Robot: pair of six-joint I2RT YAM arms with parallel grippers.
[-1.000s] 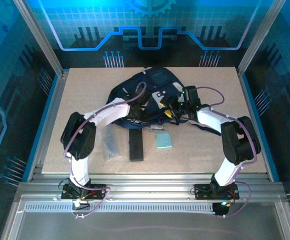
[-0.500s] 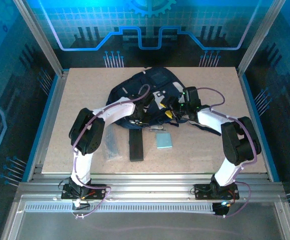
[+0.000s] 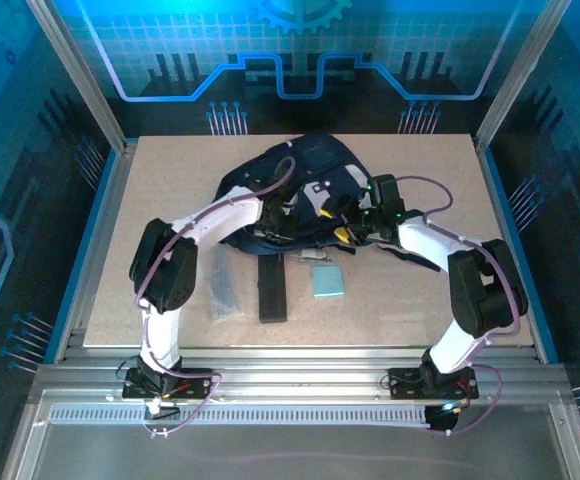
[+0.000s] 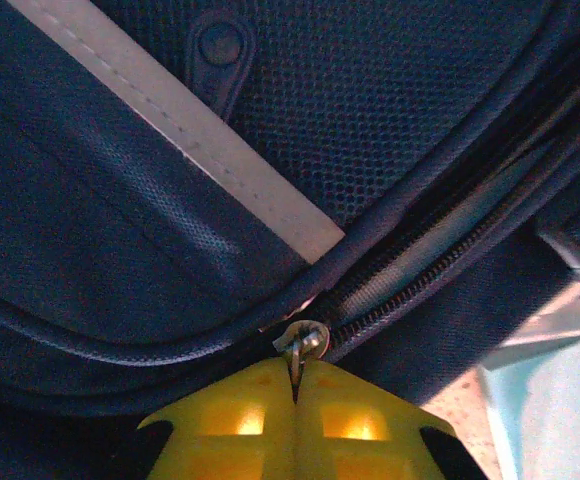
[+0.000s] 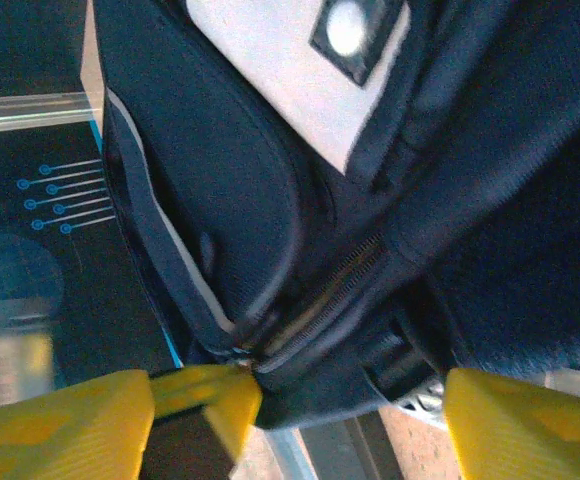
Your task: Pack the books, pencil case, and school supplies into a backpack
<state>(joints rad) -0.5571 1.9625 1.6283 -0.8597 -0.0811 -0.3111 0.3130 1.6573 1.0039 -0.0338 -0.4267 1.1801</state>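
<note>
At the near side of the desk [image 3: 170,180], in the lower middle of the top view, three things lie in a row and none of them has moved in the last second: the grey strip [image 3: 222,293], the black pencil case [image 3: 272,290] and the light-blue pad [image 3: 326,282]. They are all outside the bag and just below its near edge.

The change is a little farther up, at that edge of the backpack [image 3: 315,160]. The left tool [image 4: 297,378] was half open one second ago. Now it is clenched, and its two yellow fingertips meet on the small metal zipper pull [image 4: 302,343] at the bottom centre of the left wrist view. From there the zipper [image 4: 440,265] runs to the upper right of that view and looks open. The left elbow has swung in and back out, while the wrist has kept its place over the bag.

The right tool [image 5: 300,425] has spread its jaws wider in the same second. Its fingers stand at the two lower corners of the right wrist view, with the dark fabric between them, and they clamp nothing.

For the task this probably means that the opening step is now under way. The pull is caught, so the left arm can draw the zipper along its track. The right tool seems ready to hold the fabric against this pull, but it has no hold yet. Packing can begin only after the mouth of the bag is open.
</note>
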